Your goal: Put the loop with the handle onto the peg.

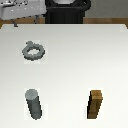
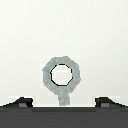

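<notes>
Loop with the handle lies flat on the white table, toward the exterior view's left and in the half of the table nearer the robot. You can see its round hole clearly in the wrist view, with the short stub handle sticking out from the rim toward the gripper. The gripper's two fingertips show dark at the edge of the wrist view, well apart from each other, one on each side of the ring's handle and touching nothing. The ring rests on the table between them, free of the fingers.

You will find the peg standing upright on the exterior view's left, well apart from the ring and on the side of the table farther from the robot. A brown wooden block stands toward the exterior view's right, level with the peg and well apart from it. The peg carries nothing.
</notes>
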Robot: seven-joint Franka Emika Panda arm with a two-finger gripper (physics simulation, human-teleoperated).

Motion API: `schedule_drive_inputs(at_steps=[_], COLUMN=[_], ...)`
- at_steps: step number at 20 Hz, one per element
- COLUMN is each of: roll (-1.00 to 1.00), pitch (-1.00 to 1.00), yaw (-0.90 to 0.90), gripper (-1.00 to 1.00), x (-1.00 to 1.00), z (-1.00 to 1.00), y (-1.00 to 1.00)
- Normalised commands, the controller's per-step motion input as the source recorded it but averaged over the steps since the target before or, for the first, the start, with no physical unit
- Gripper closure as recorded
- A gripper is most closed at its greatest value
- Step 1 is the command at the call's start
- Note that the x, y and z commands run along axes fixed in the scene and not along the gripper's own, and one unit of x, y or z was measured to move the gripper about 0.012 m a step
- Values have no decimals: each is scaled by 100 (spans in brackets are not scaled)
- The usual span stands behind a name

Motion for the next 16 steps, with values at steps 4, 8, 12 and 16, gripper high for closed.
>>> schedule_drive_inputs(at_steps=[4, 8, 12, 16], roll=[0, 0, 0, 0], pitch=[0, 0, 0, 0], yaw=[0, 0, 0, 0], gripper=[-100, -100, -100, -100], x=[-8, -25, -50, 0], z=[-75, -25, -25, 0], y=[0, 0, 0, -25])
